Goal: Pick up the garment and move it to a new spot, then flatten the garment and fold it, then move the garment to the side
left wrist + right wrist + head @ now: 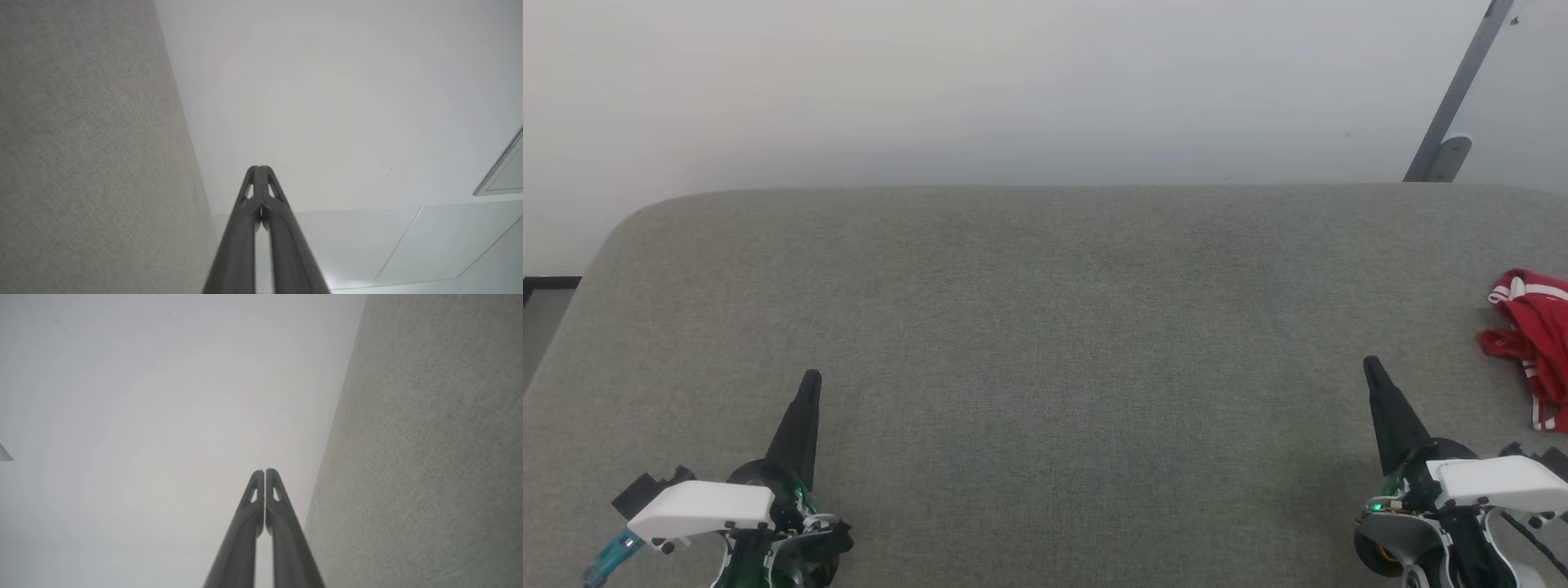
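The garment (1535,343) is a crumpled red heap with red-and-white striped trim, lying at the far right edge of the head view, partly cut off by the frame. My right gripper (1370,363) hovers low over the table to the garment's left, apart from it, fingers pressed together with nothing in them. My left gripper (812,377) is far off at the lower left, also shut and empty. In the wrist views the left gripper (259,167) and the right gripper (264,471) both show their fingertips touching.
A grey fabric-covered table (1045,327) spans the head view, with a rounded far-left corner. A pale wall (1013,82) rises behind it. A grey metal bar (1454,106) leans at the upper right.
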`<state>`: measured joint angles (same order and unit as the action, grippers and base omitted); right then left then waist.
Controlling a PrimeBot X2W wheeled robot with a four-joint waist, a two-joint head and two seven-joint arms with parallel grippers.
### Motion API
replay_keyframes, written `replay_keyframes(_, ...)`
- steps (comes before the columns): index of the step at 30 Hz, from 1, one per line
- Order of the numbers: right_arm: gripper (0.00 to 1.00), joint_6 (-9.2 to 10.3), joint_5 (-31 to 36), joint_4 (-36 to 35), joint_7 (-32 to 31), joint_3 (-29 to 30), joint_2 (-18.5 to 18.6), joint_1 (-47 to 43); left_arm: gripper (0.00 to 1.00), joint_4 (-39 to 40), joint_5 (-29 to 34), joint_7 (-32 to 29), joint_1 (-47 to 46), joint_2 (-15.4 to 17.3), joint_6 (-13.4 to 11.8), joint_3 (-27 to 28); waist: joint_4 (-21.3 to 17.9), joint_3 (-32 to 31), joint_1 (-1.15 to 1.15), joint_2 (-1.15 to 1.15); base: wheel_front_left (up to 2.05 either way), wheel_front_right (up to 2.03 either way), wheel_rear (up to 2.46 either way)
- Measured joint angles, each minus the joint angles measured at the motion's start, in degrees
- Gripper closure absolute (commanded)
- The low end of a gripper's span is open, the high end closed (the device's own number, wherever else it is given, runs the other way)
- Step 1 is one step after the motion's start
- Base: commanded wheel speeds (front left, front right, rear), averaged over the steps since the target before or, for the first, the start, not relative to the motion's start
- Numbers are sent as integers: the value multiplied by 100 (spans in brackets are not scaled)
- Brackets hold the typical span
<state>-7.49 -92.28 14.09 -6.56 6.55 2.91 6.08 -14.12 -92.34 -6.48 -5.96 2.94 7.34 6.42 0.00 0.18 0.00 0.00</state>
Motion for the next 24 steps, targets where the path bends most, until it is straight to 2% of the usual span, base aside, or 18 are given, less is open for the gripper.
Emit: replay_keyframes(24,100,0,0,0,1,0,0,1,100,0,0,-1,0,-2,0,3,0,0,0,0,0,0,0)
